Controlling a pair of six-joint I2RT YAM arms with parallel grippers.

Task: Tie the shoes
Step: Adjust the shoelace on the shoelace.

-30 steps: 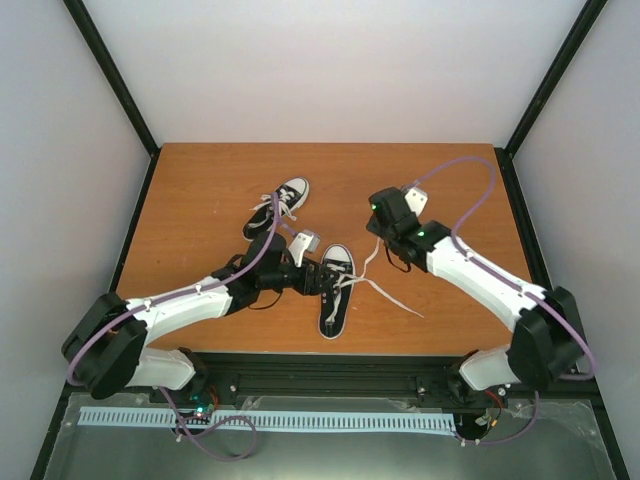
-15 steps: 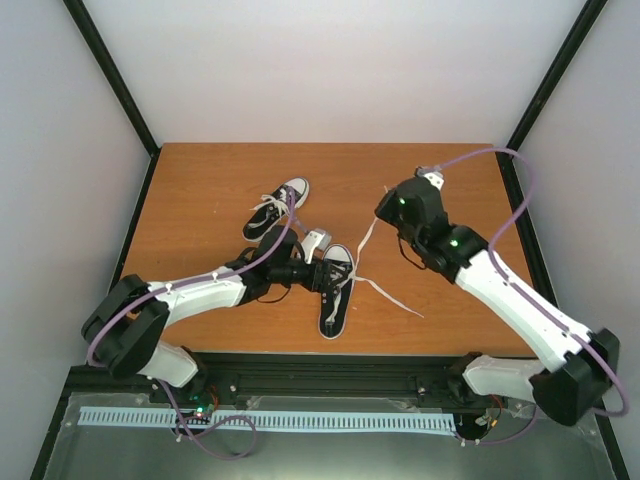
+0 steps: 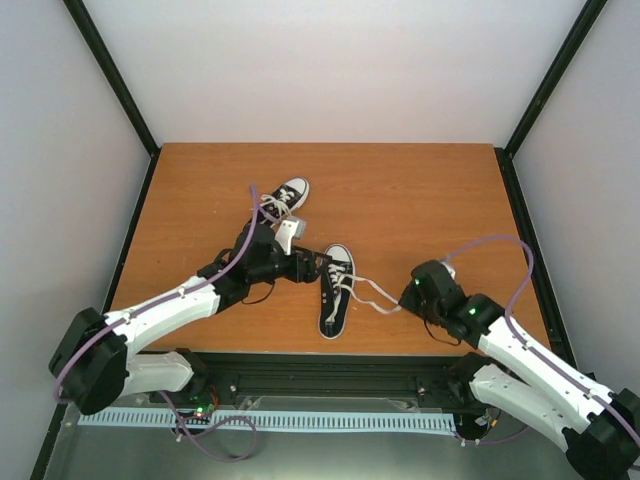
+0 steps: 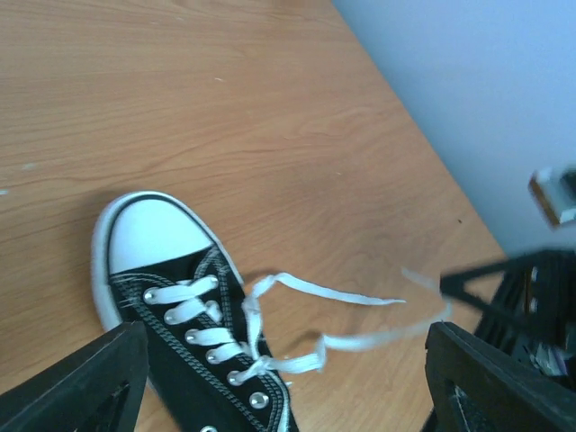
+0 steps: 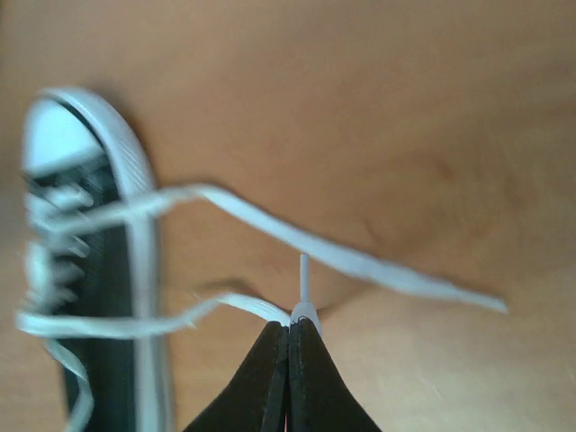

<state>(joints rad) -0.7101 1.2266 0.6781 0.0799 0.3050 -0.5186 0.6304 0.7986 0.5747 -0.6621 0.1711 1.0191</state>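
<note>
Two black sneakers with white toe caps lie on the table. The near shoe (image 3: pixel 335 292) points away from me; the far shoe (image 3: pixel 282 203) lies behind my left arm. My left gripper (image 3: pixel 312 268) is open and empty, just left of the near shoe's toe; its wrist view shows the toe and lacing (image 4: pixel 180 306) between the wide jaws. My right gripper (image 3: pixel 408 297) is shut on the tip of one white lace (image 5: pixel 303 310), which runs left to the near shoe (image 5: pixel 85 225). The other lace (image 5: pixel 342 256) lies loose across the table.
The wooden table (image 3: pixel 440 200) is boxed in by pale walls and black corner posts. Its near edge (image 3: pixel 330 352) runs just in front of the near shoe's heel. My left arm lies across the left half of the table.
My right gripper has swung from the far middle of the table down to the near right, taking the lace end with it. My left gripper has drawn back slightly left from the near shoe.
</note>
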